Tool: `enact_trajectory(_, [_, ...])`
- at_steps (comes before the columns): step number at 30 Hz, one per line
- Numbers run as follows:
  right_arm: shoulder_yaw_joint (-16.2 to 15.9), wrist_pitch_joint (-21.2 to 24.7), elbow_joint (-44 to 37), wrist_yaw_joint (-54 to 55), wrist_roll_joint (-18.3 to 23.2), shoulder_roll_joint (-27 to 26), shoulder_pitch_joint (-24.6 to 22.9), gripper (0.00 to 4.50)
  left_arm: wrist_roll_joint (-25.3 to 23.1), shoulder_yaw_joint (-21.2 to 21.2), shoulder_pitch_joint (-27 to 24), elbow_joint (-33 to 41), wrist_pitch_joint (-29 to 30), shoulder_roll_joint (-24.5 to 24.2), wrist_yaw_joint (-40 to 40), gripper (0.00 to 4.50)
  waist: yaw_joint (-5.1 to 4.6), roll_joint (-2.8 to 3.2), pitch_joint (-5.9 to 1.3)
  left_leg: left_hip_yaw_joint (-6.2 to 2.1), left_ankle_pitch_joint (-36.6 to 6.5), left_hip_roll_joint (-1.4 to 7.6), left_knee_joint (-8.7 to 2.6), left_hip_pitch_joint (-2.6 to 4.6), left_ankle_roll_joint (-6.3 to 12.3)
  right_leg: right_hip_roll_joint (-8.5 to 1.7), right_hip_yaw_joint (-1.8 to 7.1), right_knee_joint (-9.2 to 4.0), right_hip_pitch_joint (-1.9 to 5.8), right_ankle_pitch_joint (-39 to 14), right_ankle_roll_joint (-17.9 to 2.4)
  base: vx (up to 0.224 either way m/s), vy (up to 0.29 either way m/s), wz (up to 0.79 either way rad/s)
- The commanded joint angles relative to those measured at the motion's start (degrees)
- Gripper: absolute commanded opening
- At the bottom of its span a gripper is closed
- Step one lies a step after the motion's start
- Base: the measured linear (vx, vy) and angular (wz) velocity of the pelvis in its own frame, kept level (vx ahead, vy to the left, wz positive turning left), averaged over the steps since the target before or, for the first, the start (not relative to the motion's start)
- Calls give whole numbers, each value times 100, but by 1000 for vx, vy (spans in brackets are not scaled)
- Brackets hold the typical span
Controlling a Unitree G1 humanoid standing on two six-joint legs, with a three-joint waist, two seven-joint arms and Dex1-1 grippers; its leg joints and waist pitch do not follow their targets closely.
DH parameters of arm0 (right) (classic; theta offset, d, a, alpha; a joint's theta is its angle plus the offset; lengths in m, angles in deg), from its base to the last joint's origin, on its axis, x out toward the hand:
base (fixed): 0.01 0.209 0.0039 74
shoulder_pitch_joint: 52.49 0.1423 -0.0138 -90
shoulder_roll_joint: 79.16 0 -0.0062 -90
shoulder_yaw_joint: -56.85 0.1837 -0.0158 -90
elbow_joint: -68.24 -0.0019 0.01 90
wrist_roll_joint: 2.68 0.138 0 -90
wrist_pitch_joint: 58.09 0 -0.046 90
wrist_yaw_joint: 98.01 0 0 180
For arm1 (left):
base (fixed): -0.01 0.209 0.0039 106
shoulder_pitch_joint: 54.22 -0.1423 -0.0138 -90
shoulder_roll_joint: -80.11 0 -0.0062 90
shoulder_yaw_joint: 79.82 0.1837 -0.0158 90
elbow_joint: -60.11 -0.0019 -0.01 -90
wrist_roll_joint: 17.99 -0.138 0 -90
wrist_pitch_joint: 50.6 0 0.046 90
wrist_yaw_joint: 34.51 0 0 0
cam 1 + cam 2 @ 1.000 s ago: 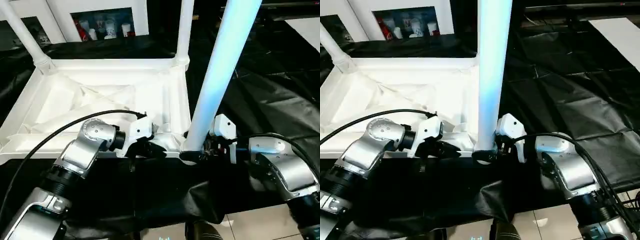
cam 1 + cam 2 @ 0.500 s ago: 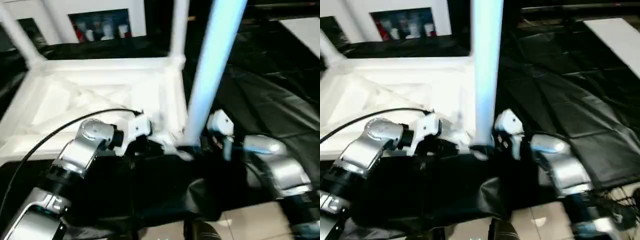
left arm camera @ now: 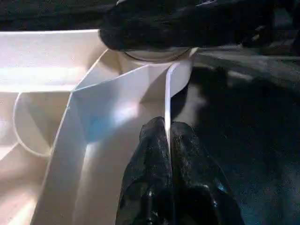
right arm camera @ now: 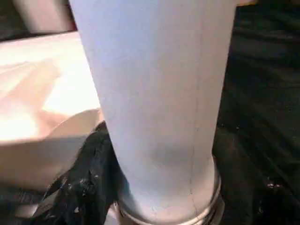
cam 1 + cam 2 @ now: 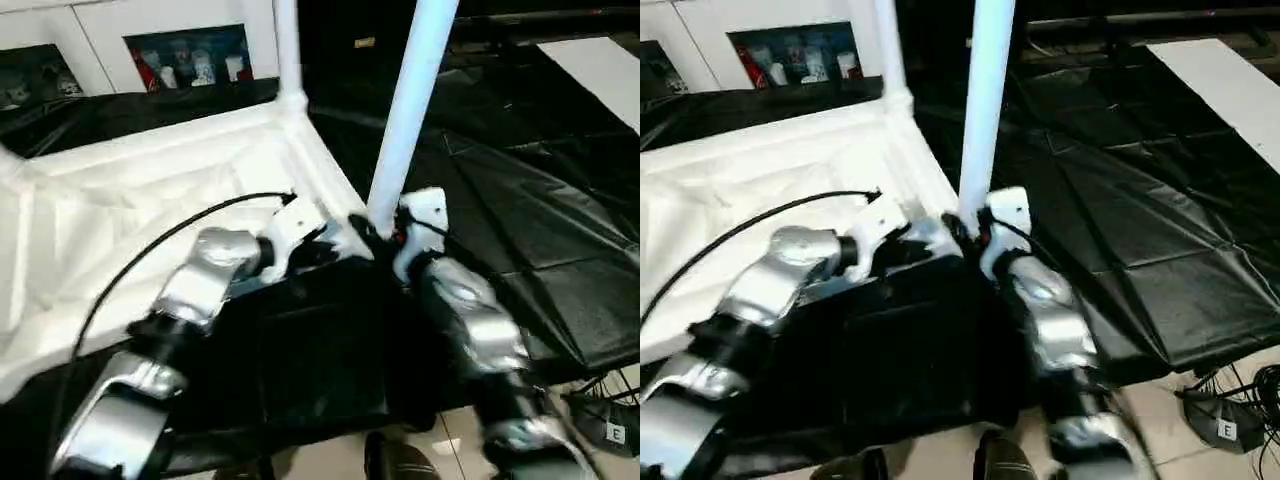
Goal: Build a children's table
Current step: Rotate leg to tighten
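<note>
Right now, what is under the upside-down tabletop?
Under the tabletop lies black sheeting, seen spreading out around its rim. What the sheeting covers, and anything directly beneath the white plastic, is hidden.

The counter [image 5: 1160,270] is draped all over in black plastic sheeting [image 5: 520,215], creased and glossy, hanging over the near edge toward a pale tiled floor [image 5: 1200,390]. Lying directly on the sheeting is the white tabletop [image 5: 130,200], upside down, its ribbed underside facing up; it takes up the left part of the counter, with one corner close to the near edge. On the far right of the counter lies a flat white panel [image 5: 1220,85]. Cables [image 5: 1240,400] lie on the floor beside the counter's near right corner.
</note>
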Motion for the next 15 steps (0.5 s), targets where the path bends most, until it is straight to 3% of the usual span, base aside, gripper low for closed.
enact_trajectory(1, [82, 66, 584, 379, 50, -212, -109, 257, 43, 12, -155, -260, -11, 228, 262, 0, 10, -61, -256, -187, -2050, 244, -454, 85, 82, -307, 211, -569, 160, -3307, -673, 0, 0, 0])
enact_trajectory(2, [58, 11, 668, 485, -42, -244, -47, 257, 32, 28, -154, -263, -24, 240, 239, 0, 7, -59, -252, -186, -2068, 242, -459, 82, 99, -299, 209, -569, 161, -3304, -646, 0, 0, 0])
enact_trajectory(3, [30, -63, 737, 501, -91, -268, 1, 257, 21, 37, -159, -255, -31, 239, 235, 0, 5, -98, -258, -195, -2032, 245, -471, 56, 128, -302, 205, -558, 179, -3259, -616, 0, 0, 0])
enact_trajectory(4, [11, -103, 773, 506, -119, -275, 25, 257, 16, 42, -162, -252, -37, 237, 230, 0, -3, -76, -260, -197, -2020, 249, -479, 49, 138, -304, 204, -557, 178, -3203, -613, 0, 0, 0])
enact_trajectory(5, [-7, -157, 787, 480, -130, -287, 50, 257, 15, 55, -178, -214, -67, 216, 188, 0, -13, -123, -265, -193, -2024, 251, -478, 45, 150, -304, 203, -565, 180, -3200, -611, 0, 0, 0])
enact_trajectory(6, [-5, -196, 781, 425, -118, -296, 57, 257, 15, 57, -187, -194, -73, 206, 181, 0, -9, -96, -255, -196, -2057, 253, -484, 48, 156, -307, 208, -563, 170, -3222, -600, 0, 0, 0])
enact_trajectory(8, [38, -287, 754, 293, -35, -343, 64, 313, 14, 61, -213, -154, -113, 171, 159, 0, -17, -101, -265, -195, -2046, 259, -489, 44, 184, -313, 209, -563, 179, -3146, -610, 0, 0, 0])
enact_trajectory(9, [48, -307, 755, 289, -29, -353, 69, 313, 15, 64, -220, -146, -129, 160, 148, 0, -18, -130, -277, -187, -1997, 261, -489, 44, 204, -311, 210, -563, 181, -3078, -625, 0, 0, 0])
enact_trajectory(12, [66, -504, 701, 201, -24, -346, 145, 345, 35, 79, -297, -4, -170, 45, 9, 0, -9, -117, -292, -178, -1848, 275, -485, 32, 254, -319, 221, -532, 192, -2796, -743, 0, 0, 0])
enact_trajectory(13, [57, -544, 675, 163, -40, -311, 178, 351, 47, 74, -325, 45, -170, -2, -54, 0, -9, -140, -308, -152, -1657, 280, -468, 21, 307, -307, 226, -495, 196, -2429, -868, 0, 0, 0])
enact_trajectory(15, [-32, -557, 395, -134, -42, -102, 198, 356, 45, 71, -409, 210, -184, -153, -198, 0, -7, -130, -317, -140, -1500, 283, -460, 10, 372, -301, 223, -459, 217, -2116, -980, 0, 0, 0])
